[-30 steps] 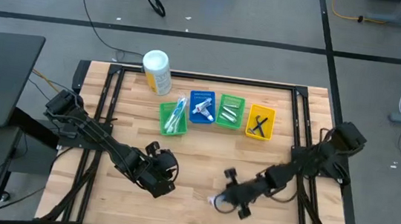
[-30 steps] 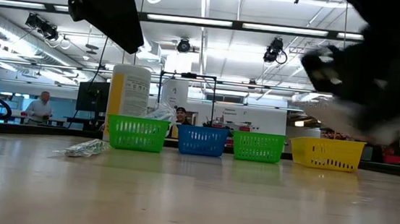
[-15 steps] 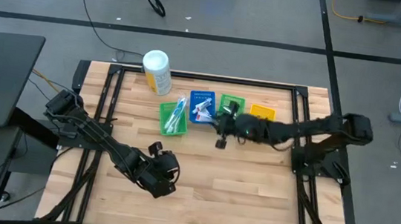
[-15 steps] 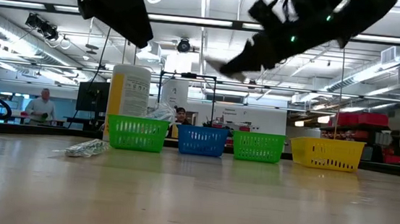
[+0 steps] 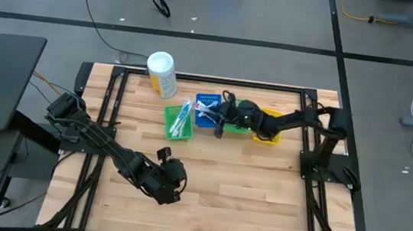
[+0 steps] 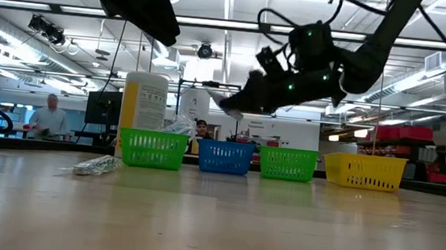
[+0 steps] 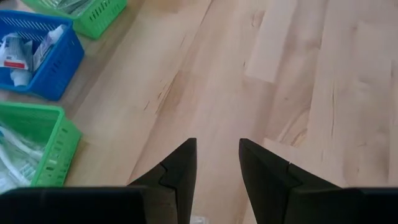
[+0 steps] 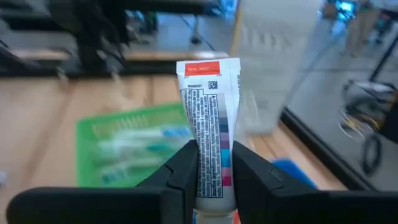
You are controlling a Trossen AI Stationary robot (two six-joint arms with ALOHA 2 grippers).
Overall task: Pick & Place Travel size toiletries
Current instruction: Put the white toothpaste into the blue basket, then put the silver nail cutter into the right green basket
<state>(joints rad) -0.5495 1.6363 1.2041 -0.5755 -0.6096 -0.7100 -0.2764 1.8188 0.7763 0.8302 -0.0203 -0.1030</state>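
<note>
My right gripper [image 5: 218, 123] is shut on a small white toothpaste tube [image 8: 209, 124] with a red band. It hovers above the row of bins, between the blue bin [image 5: 208, 100] and the middle green bin [image 5: 240, 104]. In the low view it [image 6: 237, 102] is well above the bins. The blue bin holds toothpaste tubes, the left green bin [image 5: 178, 123] toothbrushes, and the yellow bin [image 5: 268, 133] black razors. My left gripper [image 7: 217, 165] is open and empty above bare table near the front [image 5: 170, 182]. A silvery packet [image 6: 96, 165] lies flat on the table. My right gripper pinches the tube between its two fingers [image 8: 180, 171] at the end opposite the red band [image 8: 210, 177]. The fingers lie along the tube, and its flat crimped end [image 8: 207, 68] sticks out ahead of them. The tube is lifted clear, above the bins.
A big white canister with a yellow label [image 5: 161, 74] stands at the far left behind the bins. The bins stand in a row along the far edge. Open wooden table [image 5: 260, 190] lies between the bins and the near edge. People show in the room beyond [image 6: 48, 118].
My right gripper has risen from the table's near middle with the toothpaste tube and swung toward the far edge. It now hangs over the blue and middle green bins. The tube has left the table, lifted clear.
</note>
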